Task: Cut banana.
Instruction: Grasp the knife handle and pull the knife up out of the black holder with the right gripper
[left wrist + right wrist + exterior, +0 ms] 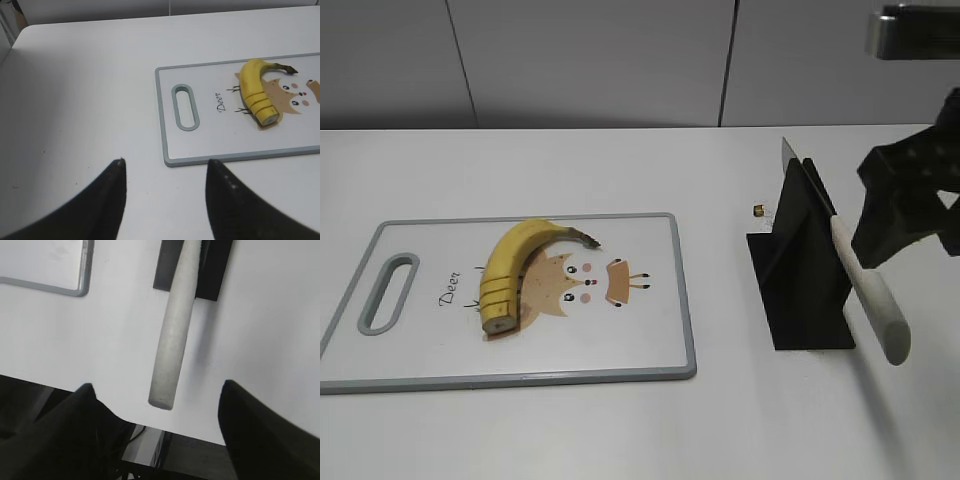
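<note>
We see a curved yellow unpeeled banana (516, 265) lying on a white plastic cutting board with a grey rim (660, 335). The board lies flat on the white table (620, 430). The banana has a dark stem tip at one end (it points toward the right in the exterior view). Its blunt end has thin cuts across it, and the rounds sit together, touching one another. Part of the banana covers an orange-tan cartoon deer picture (582, 283) printed on the board.

Well to the right of the board stands a black knife stand (800, 270). A knife with a long pale grey handle (868, 292) rests in it, with the handle sticking out toward the near edge of the table.

Our left pincer (165, 172) hangs over bare table near the board's handle end. Its two dark fingers (112, 200) are wide apart and have nothing between them.

Our right pincer (155, 390) is wide open too. The knife handle lies below its fingers (250, 425), and they do not touch it.
</note>
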`<state>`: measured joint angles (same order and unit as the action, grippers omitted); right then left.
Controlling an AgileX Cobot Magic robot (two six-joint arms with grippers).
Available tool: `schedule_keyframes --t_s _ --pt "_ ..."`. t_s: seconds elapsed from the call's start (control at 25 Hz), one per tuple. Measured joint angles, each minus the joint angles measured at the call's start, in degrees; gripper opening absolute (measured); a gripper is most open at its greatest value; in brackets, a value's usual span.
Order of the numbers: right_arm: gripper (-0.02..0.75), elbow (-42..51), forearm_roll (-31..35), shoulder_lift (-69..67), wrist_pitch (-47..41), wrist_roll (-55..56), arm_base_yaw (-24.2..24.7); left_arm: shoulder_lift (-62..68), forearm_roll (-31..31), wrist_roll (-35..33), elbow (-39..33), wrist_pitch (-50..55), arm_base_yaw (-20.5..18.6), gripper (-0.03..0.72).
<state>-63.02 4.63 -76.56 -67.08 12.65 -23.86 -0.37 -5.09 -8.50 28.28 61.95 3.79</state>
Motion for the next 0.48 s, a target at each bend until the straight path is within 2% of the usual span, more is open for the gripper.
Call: schedule_keyframes --t_s 0.48 --pt "0.569 -0.98 -1.22 -12.45 2.86 -0.05 0.00 0.00 0.00 0.00 0.00 0.00 0.00 0.499"
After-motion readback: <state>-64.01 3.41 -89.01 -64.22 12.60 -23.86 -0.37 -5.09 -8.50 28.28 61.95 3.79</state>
